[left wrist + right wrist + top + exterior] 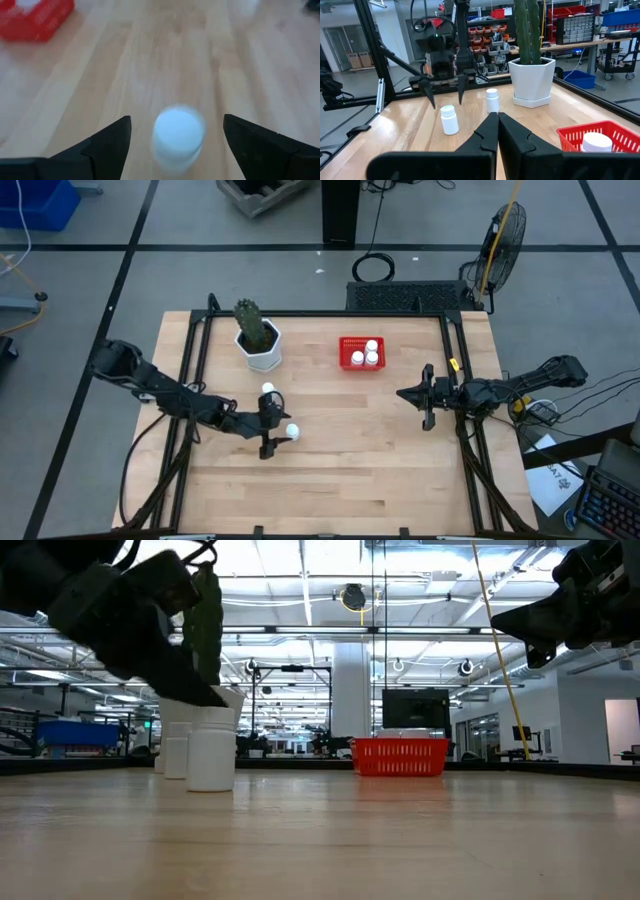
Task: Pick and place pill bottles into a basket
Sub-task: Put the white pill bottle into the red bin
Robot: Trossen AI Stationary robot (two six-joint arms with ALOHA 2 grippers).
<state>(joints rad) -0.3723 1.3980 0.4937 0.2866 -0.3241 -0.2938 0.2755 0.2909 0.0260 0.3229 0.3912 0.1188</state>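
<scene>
One white pill bottle (292, 431) stands upright on the wooden table; it also shows in the left wrist view (178, 135) and the right wrist view (449, 120). My left gripper (278, 430) is open, with a finger on either side of the bottle and a little above it, touching nothing (176, 120). A second bottle (267, 390) stands nearer the plant pot. The red basket (361, 366) at the far middle holds three bottles. My right gripper (402, 393) is shut and empty, hovering to the basket's near right (497, 117).
A white hexagonal pot with a green cactus (262, 345) stands at the far left, close to the second bottle. A black frame rail (320, 313) runs around the table. Bare wood (350, 470) lies across the near half.
</scene>
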